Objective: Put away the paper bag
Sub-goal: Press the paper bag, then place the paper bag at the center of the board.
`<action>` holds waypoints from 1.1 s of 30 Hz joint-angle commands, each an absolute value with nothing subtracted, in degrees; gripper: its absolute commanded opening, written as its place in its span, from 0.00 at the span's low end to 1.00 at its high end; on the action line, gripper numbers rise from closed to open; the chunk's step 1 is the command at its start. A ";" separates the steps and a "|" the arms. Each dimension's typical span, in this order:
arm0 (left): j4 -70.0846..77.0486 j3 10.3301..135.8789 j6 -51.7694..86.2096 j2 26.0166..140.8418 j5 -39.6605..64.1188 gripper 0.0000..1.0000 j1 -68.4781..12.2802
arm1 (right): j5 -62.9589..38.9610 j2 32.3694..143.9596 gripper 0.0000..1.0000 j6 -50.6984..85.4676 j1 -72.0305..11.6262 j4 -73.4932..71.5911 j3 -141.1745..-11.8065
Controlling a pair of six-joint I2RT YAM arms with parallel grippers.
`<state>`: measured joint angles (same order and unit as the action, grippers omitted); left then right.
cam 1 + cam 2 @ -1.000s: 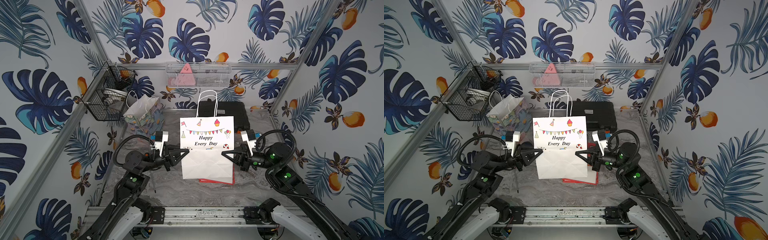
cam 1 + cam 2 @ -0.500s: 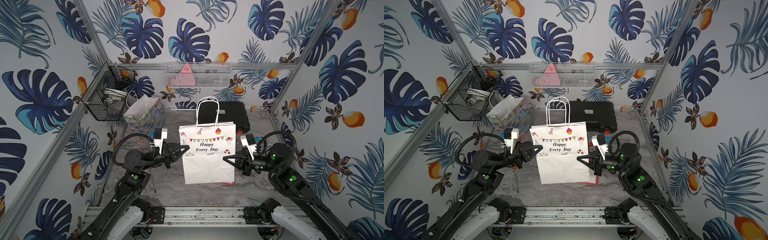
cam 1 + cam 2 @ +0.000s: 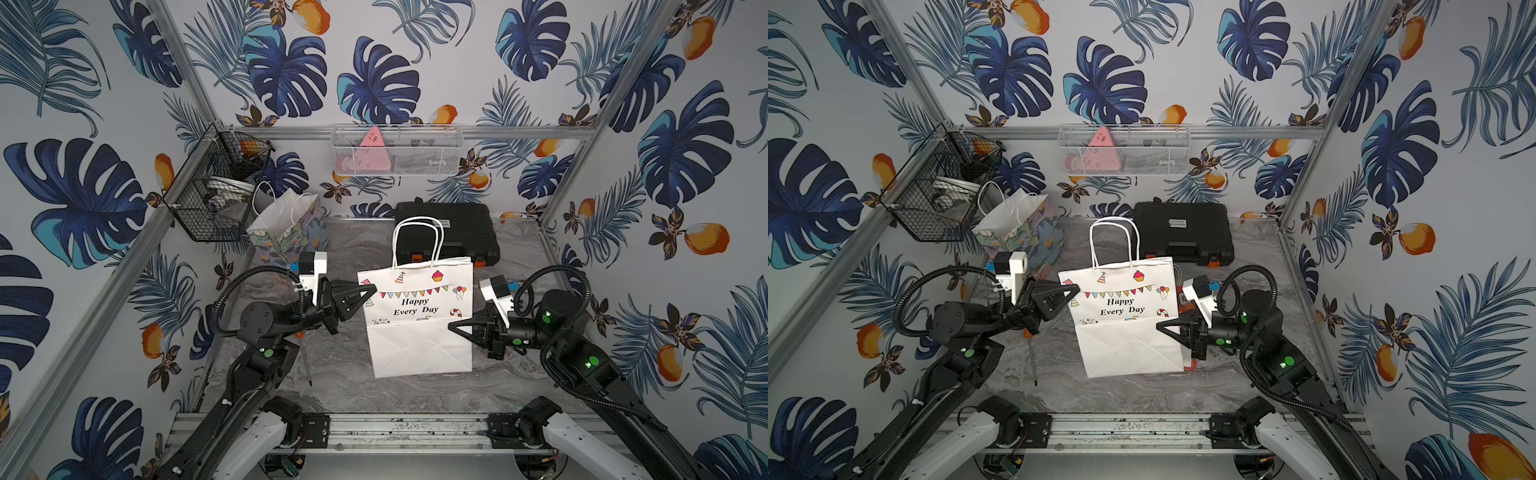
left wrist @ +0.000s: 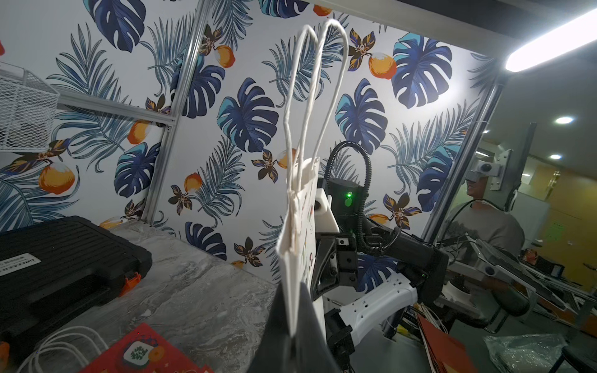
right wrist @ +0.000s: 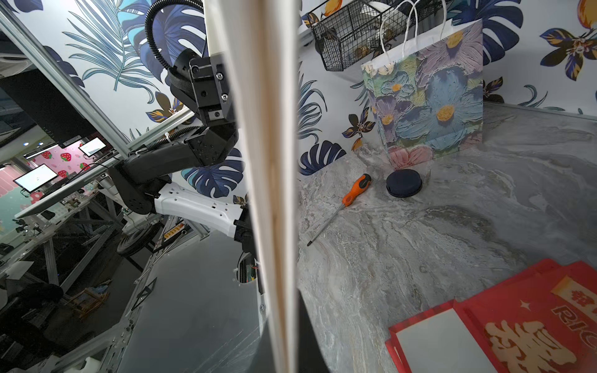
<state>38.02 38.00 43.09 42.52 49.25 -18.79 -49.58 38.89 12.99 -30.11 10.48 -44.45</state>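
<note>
The paper bag hangs flat and upright over the middle of the bench, just in front of the black case, with its two white cord handles standing up. Its face reads "Happy Every Day" in black script under a string of coloured pennants, with a party hat, a cupcake, balloons and a candy cane drawn around the words. The bottom panel is folded up flat against the front.

The left tool is pinched closed on the bag's upper corner. The right tool is clamped on the opposite edge, about halfway down. The bag's lower edge hangs clear of the bench.

A red flat bag lies on the bench with gold characters and the letters "RIC" showing. The case has a small white label, too small to read. A floral bag stands in the far corner, with a screwdriver near it.
</note>
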 commanded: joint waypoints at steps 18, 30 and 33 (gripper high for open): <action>19.41 41.56 30.08 38.76 38.12 0.71 -18.72 | -43.02 35.66 0.00 19.44 -30.16 17.20 -43.00; -8.19 43.16 21.67 35.74 9.14 0.99 -18.72 | -32.07 46.16 0.00 35.51 -29.54 9.65 -35.03; -7.43 41.36 22.59 34.09 8.54 0.99 -18.72 | -32.25 50.22 0.00 34.60 -28.55 6.35 -34.44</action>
<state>-5.82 42.24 23.77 34.92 11.73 -18.74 -32.99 47.97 33.04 -29.19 12.93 -34.74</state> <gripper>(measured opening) 0.992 0.060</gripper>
